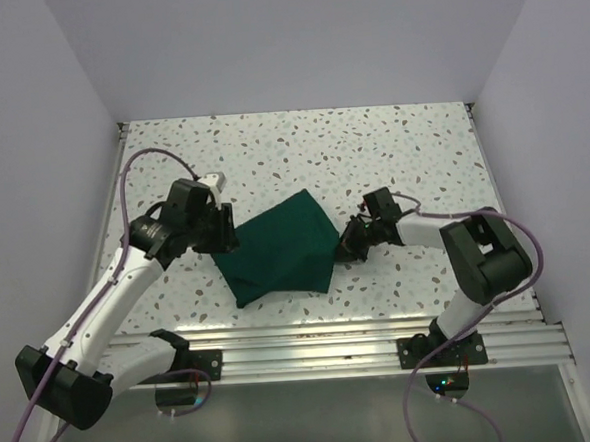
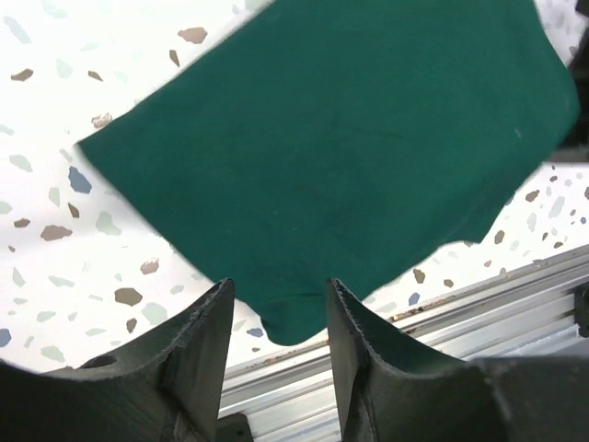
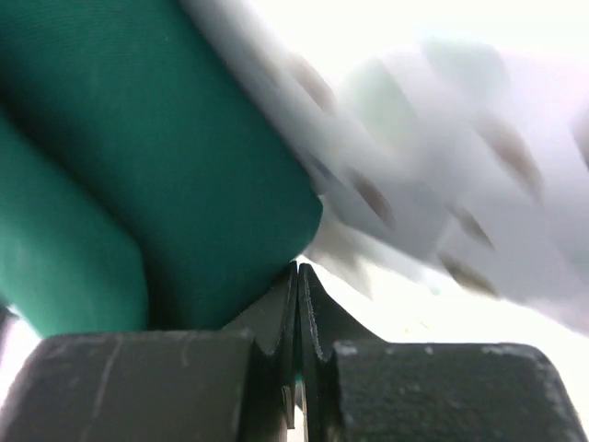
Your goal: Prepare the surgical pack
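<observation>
Seemingly half-done: your surgical pack (image 1: 280, 247) lies loosely folded on the table (image 1: 371, 146).
Your left gripper (image 2: 279, 290) has jaws apart, empty; your right gripper (image 3: 296, 269) has jaws pressed together at the pack's corner, hold unclear.

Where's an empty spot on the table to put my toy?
The far table strip between the green cloth and back wall is bare. So is the near patch between cloth and metal rail. The middle is crowded: left end effector and right end effector flank the cloth.
</observation>
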Controlling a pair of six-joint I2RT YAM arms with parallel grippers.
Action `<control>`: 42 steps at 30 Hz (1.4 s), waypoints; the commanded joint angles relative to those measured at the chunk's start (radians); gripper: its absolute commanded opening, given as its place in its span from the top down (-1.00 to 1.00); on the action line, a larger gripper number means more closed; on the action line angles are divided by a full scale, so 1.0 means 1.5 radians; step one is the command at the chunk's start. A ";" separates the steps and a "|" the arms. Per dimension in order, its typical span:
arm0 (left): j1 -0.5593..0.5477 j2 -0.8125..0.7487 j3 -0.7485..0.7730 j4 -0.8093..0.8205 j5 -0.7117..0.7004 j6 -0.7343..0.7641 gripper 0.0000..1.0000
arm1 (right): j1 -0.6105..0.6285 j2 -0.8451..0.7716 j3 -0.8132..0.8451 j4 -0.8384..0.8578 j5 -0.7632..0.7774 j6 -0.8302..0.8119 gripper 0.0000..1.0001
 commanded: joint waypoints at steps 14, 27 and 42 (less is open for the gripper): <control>-0.358 0.114 0.005 0.065 -0.250 -0.004 -0.10 | -0.140 0.074 0.226 -0.279 0.065 -0.239 0.15; -0.435 0.245 -0.029 0.132 -0.367 0.077 -0.14 | -0.144 -0.071 0.089 -0.262 0.034 -0.281 -0.37; -0.380 0.297 -0.038 0.161 -0.382 0.128 -0.04 | -0.140 -0.102 0.103 -0.285 0.013 -0.292 -0.23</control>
